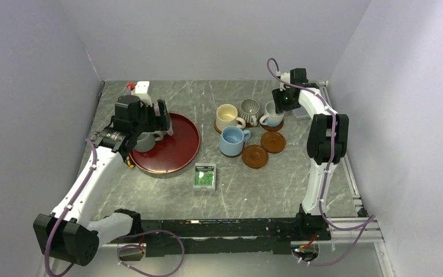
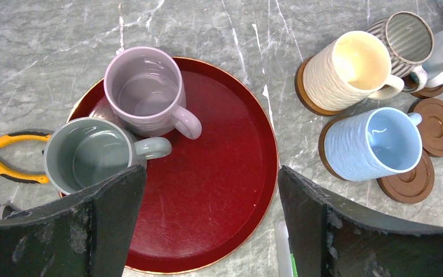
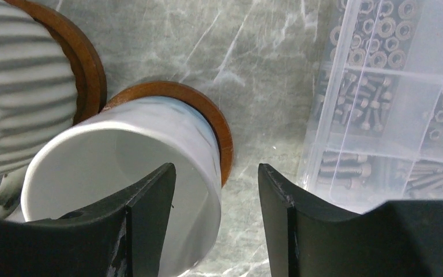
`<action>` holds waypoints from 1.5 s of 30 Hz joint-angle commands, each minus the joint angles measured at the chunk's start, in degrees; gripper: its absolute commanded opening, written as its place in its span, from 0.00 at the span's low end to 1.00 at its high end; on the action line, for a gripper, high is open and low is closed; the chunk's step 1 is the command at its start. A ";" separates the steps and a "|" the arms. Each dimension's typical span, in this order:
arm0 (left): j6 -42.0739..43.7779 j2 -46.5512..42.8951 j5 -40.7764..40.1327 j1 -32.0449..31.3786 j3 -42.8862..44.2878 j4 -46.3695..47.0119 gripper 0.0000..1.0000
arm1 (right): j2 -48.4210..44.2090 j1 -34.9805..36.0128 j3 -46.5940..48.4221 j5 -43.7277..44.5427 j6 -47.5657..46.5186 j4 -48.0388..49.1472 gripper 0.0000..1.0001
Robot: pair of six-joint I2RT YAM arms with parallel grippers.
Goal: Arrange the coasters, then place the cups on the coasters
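Observation:
The white cup (image 3: 121, 173) stands on a coaster (image 3: 207, 115) at the back right. My right gripper (image 3: 216, 184) is open astride its rim, one finger inside the cup and the other outside, clear of the wall. Beside it are the striped cup (image 1: 250, 109), the cream cup (image 1: 228, 117) and the light blue cup (image 1: 232, 140), each on a coaster. Two coasters (image 1: 255, 156) (image 1: 273, 142) lie bare. The mauve cup (image 2: 144, 89) and the grey-green cup (image 2: 86, 154) sit on the red tray (image 2: 219, 173). My left gripper (image 2: 210, 190) hangs open above the tray, holding nothing.
A clear plastic box of screws (image 3: 392, 98) sits just right of the white cup. Yellow-handled pliers (image 2: 6, 156) lie left of the tray. A small green box (image 1: 205, 176) rests on the table in front of the tray and cups.

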 commanded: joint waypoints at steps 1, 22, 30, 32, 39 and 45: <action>1.35 0.27 1.06 0.26 0.33 1.80 0.91 | -7.09 -0.23 -1.93 1.13 -0.24 4.19 0.60; -6.94 8.19 -1.39 12.53 2.86 -2.92 0.86 | -41.13 -0.23 -26.80 -4.26 13.67 23.47 0.73; -17.27 6.23 -5.95 19.75 -2.55 -2.77 0.80 | -49.18 -0.22 -34.14 -7.25 19.64 22.91 0.73; -17.29 7.22 -6.94 19.80 -2.70 -2.94 0.78 | -50.42 -0.23 -34.50 -8.13 20.28 22.00 0.73; -19.29 14.76 -4.21 21.62 -1.78 -4.23 0.69 | -55.17 -0.22 -36.03 -9.50 20.63 20.58 0.74; -20.37 16.62 -3.91 22.04 -2.41 -4.31 0.66 | -57.09 -0.23 -36.87 -9.55 19.86 19.51 0.74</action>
